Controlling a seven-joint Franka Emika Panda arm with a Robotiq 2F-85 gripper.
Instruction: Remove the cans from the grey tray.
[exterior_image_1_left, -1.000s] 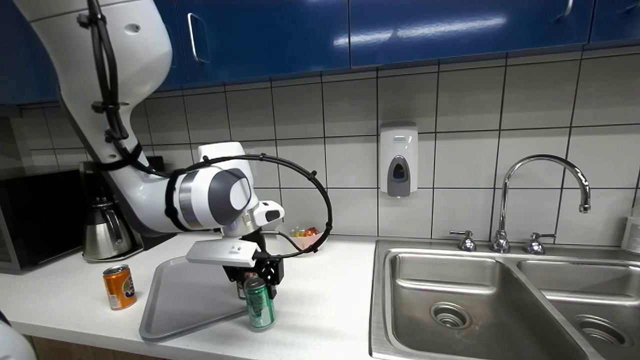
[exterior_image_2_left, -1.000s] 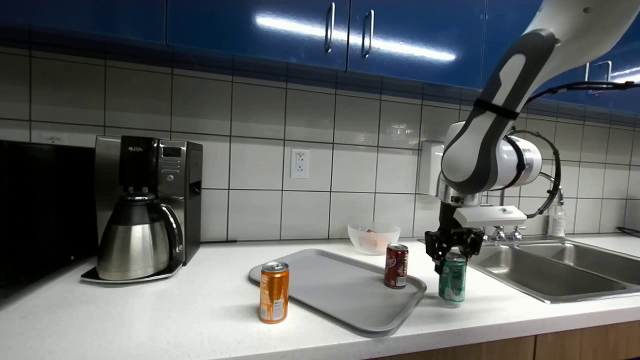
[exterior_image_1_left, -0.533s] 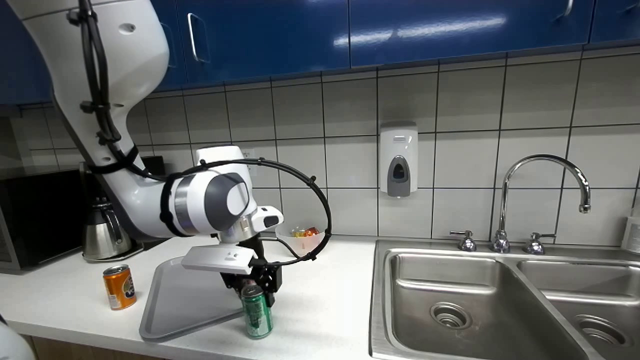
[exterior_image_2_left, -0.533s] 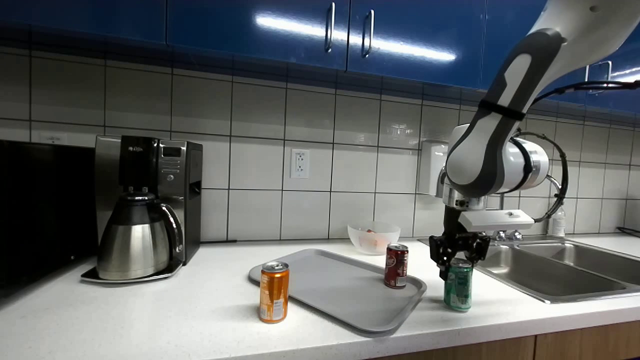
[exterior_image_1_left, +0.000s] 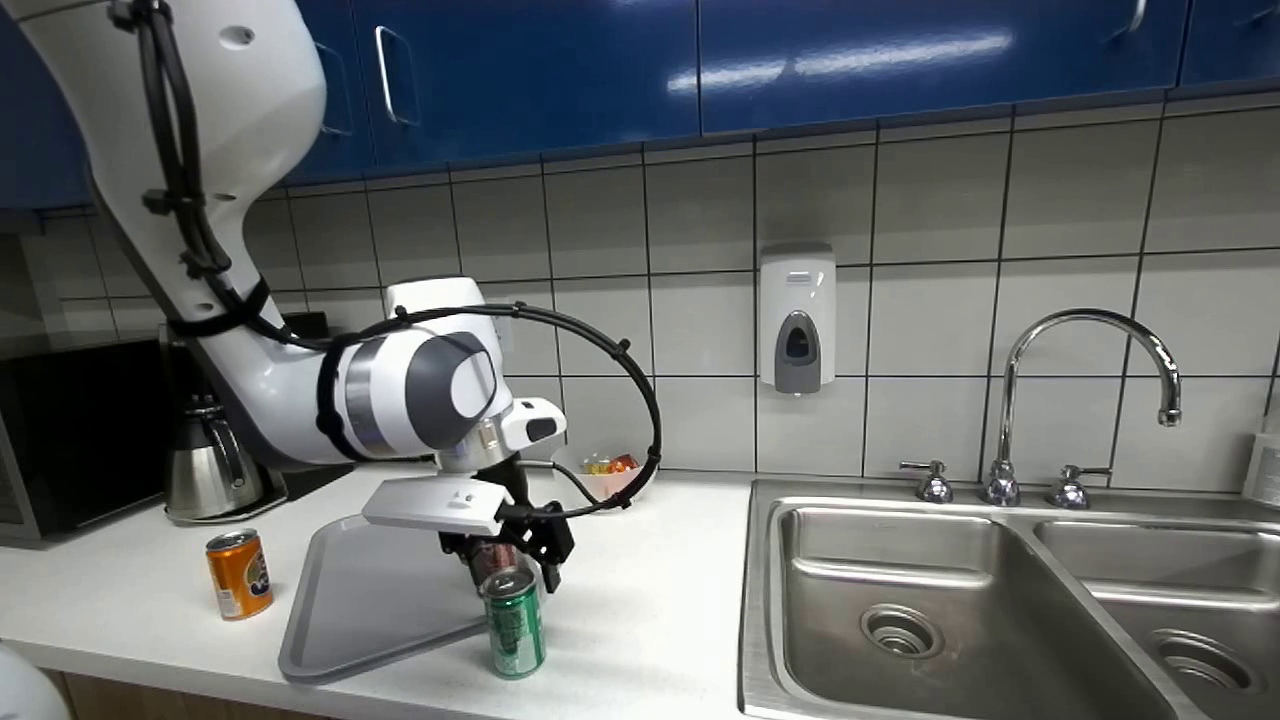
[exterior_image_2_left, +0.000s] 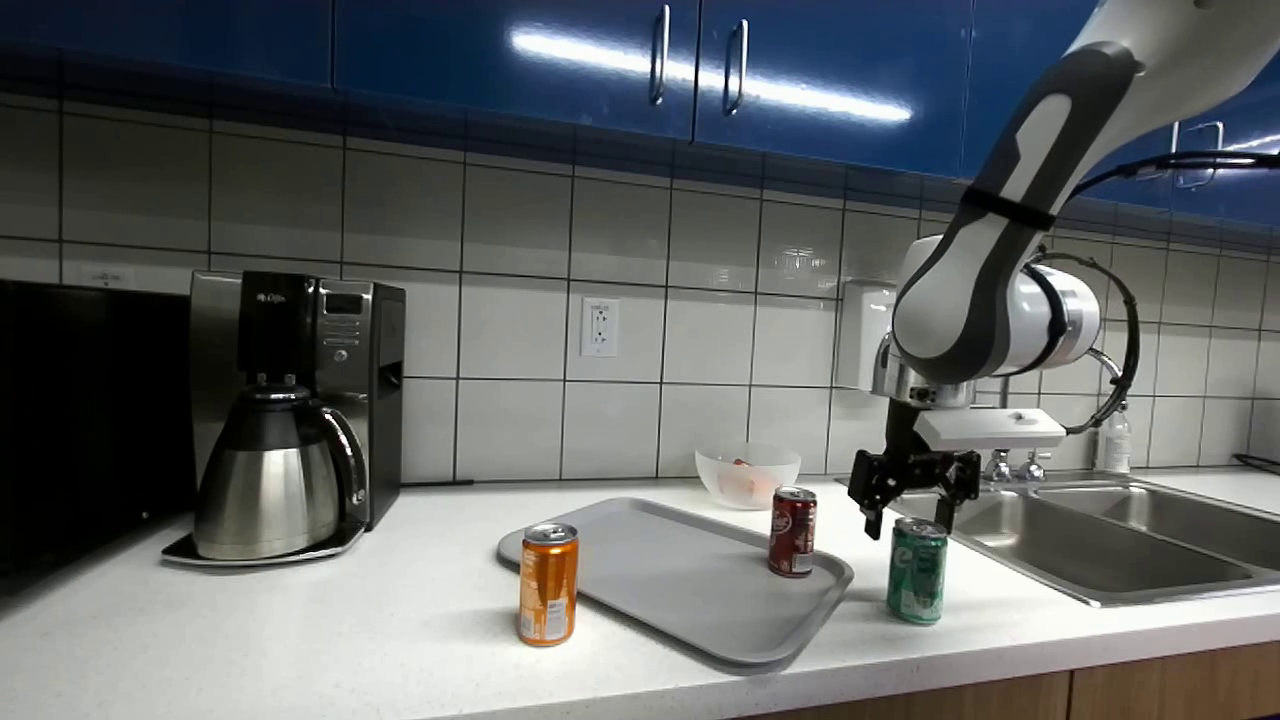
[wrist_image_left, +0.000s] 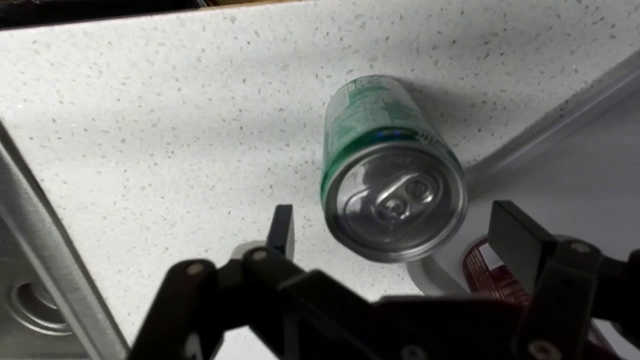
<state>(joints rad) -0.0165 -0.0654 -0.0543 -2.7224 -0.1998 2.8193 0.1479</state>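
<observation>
The green can (exterior_image_2_left: 917, 575) stands upright on the white counter, just off the right end of the grey tray (exterior_image_2_left: 650, 570). My gripper (wrist_image_left: 392, 225) is open near the can's silvery lid (wrist_image_left: 395, 205), one finger to each side with a gap between. In an exterior view the gripper (exterior_image_2_left: 910, 522) hangs at the height of that can's top. On the tray, near its right end, stands the red can (exterior_image_2_left: 792, 535); in the wrist view a finger partly covers the red can (wrist_image_left: 492, 272). The orange can (exterior_image_2_left: 548, 590) is upright on the counter at the tray's near left side.
Behind the tray sits a translucent bowl (exterior_image_2_left: 745, 475) with reddish contents. To the right is the steel sink (exterior_image_1_left: 765, 600) with its tap (exterior_image_1_left: 1010, 400). A coffee maker (exterior_image_2_left: 385, 400) with a steel jug (exterior_image_2_left: 265, 500) stands at the left. The counter's front edge runs close by the green can.
The green can first came down slightly toward the counter's front, held in my gripper. Since then the jaws have opened, letting it go, and the gripper has risen a little while the can stays put.
</observation>
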